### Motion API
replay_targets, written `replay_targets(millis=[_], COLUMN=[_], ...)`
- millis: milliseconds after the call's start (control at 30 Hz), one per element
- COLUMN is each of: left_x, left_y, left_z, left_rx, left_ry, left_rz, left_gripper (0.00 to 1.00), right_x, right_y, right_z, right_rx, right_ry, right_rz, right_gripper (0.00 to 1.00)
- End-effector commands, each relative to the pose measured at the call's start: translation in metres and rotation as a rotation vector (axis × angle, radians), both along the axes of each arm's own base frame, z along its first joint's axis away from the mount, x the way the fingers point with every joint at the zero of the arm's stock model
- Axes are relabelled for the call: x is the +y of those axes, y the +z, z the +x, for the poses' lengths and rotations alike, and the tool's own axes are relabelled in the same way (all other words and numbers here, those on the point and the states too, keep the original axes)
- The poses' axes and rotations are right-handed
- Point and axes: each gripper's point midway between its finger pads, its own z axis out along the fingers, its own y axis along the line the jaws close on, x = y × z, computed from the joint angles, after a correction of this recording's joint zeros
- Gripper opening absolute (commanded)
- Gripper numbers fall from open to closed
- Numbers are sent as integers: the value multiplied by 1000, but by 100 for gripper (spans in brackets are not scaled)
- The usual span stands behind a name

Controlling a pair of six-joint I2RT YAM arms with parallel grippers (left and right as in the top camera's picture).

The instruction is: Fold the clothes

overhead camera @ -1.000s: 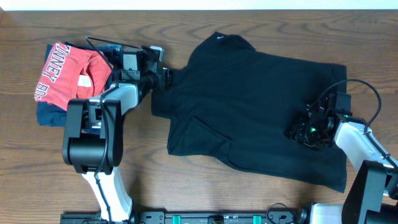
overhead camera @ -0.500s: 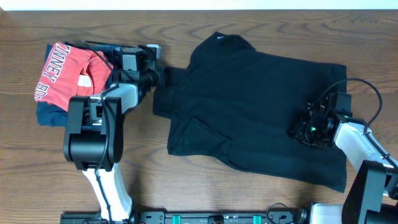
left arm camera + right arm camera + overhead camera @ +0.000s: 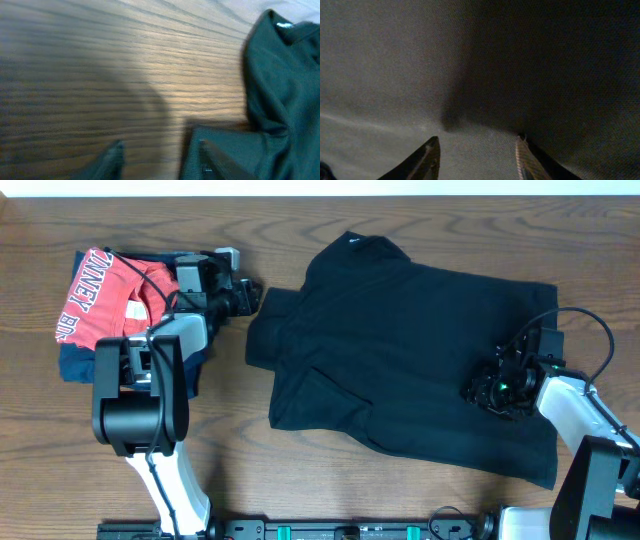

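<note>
Gaping (both empty): left gripper [image 3: 161, 146] beside black shirt [image 3: 420, 350], right gripper [image 3: 478, 140] over it.

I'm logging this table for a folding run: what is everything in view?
black shirt: one, black, spread across the table's middle and right
red shirt: one, red with white lettering, far left, on the navy garment
navy garment: one, dark blue, under the red shirt
table: one, brown wood, beneath everything
left pincer: one, dark, open, beside the black shirt's left edge
right pincer: one, dark, open, over the black shirt's right part
</note>
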Motion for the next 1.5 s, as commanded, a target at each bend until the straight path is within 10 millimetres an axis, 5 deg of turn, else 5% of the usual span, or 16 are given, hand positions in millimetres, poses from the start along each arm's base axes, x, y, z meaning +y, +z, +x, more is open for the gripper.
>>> replay_targets(millis=[0,167,700,767,967,1467], left_x=[-22,-41,-34,-35,-42,11], left_y=[22,13,-19,-19,-15,18], left_z=[5,2,2,2,1,23], left_rx=[-53,-71,-30,-30,-39,-88], left_ry=[-69,-137,-102,-103,-129,31], left_rz=[-21,42,125,125,85,25], left_gripper=[57,59,58,51,6,6], right_x=[-2,-1,0,0,0,-1], right_y=[-21,-21,-20,-20,-20,-20], right_z=[-15,-16,-15,-15,-15,-10], right_rx=[80,80,80,80,80,57], right_ry=[10,10,4,4,3,3], right_rz=[-45,-41,-32,-32,-33,-38], right_gripper=[51,52,52,52,52,52])
